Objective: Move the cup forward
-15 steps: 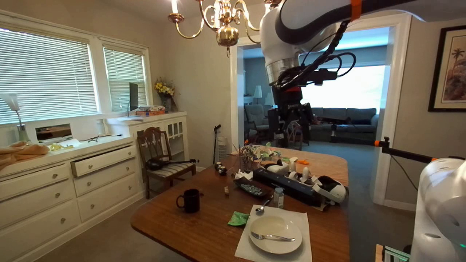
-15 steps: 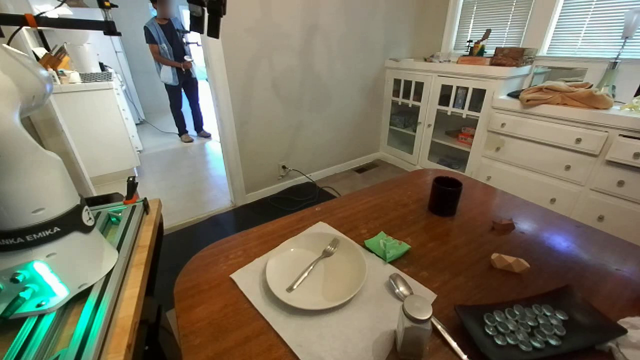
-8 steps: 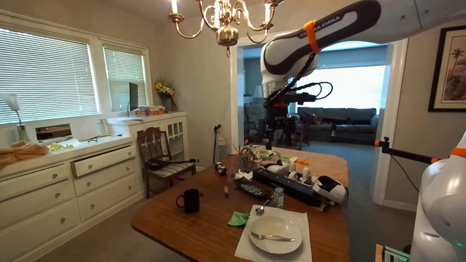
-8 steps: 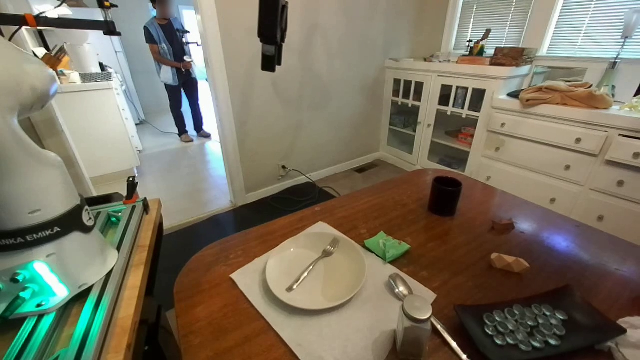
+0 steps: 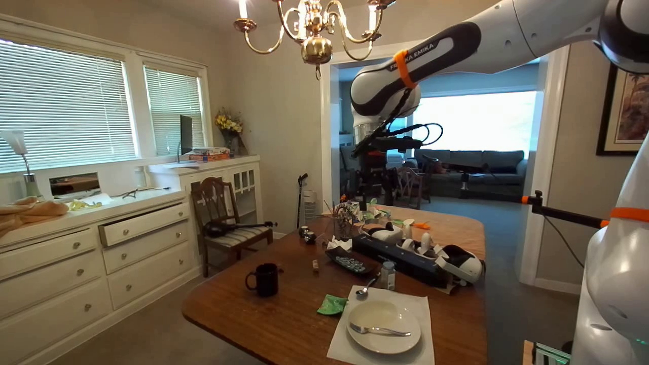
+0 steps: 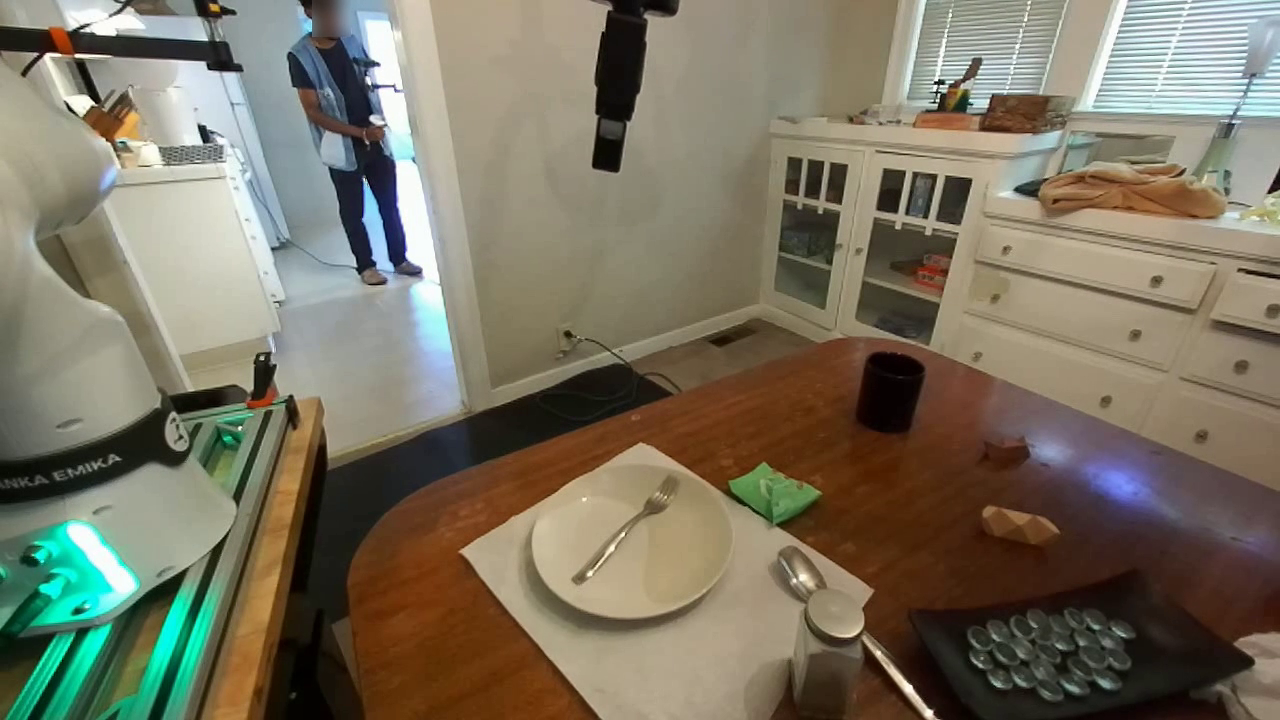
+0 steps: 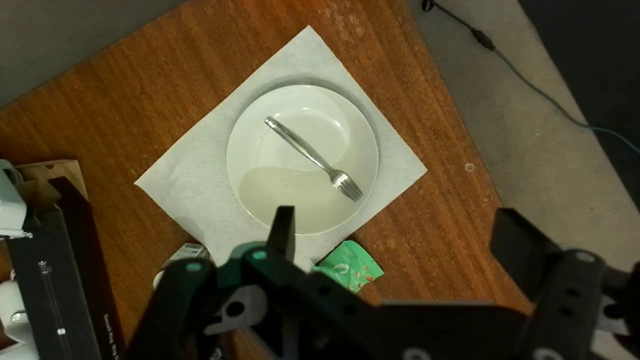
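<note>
Your gripper (image 7: 395,231) hangs above the desk (image 5: 289,322), jaws spread wide; dark cup (image 5: 266,280) stands upright on the desk near its edge, green packet (image 5: 332,304) between cup and white plate (image 5: 377,315)

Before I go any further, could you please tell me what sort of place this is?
Most likely a dining room in a home: a wooden table bears a white plate, and a lit, brass-coloured chandelier hangs in the room.
</note>
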`<action>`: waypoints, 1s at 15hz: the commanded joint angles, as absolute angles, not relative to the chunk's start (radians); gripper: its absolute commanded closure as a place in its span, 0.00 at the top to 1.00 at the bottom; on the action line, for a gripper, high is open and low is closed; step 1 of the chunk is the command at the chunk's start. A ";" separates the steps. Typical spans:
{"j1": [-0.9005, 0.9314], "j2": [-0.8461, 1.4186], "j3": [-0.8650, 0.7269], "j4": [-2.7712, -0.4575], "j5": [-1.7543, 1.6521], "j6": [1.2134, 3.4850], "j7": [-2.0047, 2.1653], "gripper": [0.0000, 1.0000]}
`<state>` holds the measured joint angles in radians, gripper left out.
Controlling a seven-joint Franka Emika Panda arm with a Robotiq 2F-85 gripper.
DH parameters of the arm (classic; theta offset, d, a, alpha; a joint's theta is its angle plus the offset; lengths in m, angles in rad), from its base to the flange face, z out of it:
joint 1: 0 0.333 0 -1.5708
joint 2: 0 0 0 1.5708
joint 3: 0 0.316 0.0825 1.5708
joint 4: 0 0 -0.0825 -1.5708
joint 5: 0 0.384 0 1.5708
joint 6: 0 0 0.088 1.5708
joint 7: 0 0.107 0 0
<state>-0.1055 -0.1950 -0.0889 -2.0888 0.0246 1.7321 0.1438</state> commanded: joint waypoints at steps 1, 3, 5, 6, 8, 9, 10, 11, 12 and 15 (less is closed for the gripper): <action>-0.106 -0.194 -0.089 -2.085 0.025 1.729 0.143 1.00; -0.109 -0.183 -0.095 -2.073 0.030 1.751 0.136 1.00; -0.119 -0.142 -0.101 -2.031 -0.020 1.827 0.130 1.00; -0.123 -0.120 -0.108 -2.010 -0.029 1.876 0.115 1.00; -0.134 -0.038 -0.128 -1.944 -0.034 2.002 0.086 1.00; -0.141 0.019 -0.141 -1.900 -0.023 2.075 0.064 1.00; -0.146 0.063 -0.151 -1.860 0.001 2.128 0.045 1.00; -0.151 0.123 -0.158 -1.808 0.028 2.171 0.022 1.00; -0.157 0.179 -0.160 -1.753 0.055 2.199 -0.001 1.00; -0.189 0.350 -0.137 -1.576 0.172 2.225 -0.085 1.00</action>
